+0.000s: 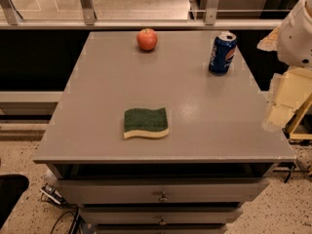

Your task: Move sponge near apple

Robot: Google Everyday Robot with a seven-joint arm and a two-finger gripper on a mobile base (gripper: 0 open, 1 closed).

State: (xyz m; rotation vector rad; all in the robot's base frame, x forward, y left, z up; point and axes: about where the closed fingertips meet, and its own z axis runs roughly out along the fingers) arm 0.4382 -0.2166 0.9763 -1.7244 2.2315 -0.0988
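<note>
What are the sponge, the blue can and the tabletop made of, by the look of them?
Sponge: pale yellow foam under a rough, matte dark green scrub layer. Can: probably thin metal, glossy blue print, silvery top. Tabletop: smooth grey with a soft sheen; painted metal or laminate, I cannot tell. The gripper hangs beside the table's right edge, away from sponge and can.

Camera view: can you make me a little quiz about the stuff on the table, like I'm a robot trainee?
1. True or false: the flat green-topped, yellow foam sponge touches the small round red-orange apple.
2. Pick one: what stands at the far right of the grey metal table? A) blue soda can B) white mug C) glass bowl
3. Fill in: the robot's pale gripper hangs off the table's ___ side.

Key: 1 false, they lie well apart; 2 A; 3 right.
</note>
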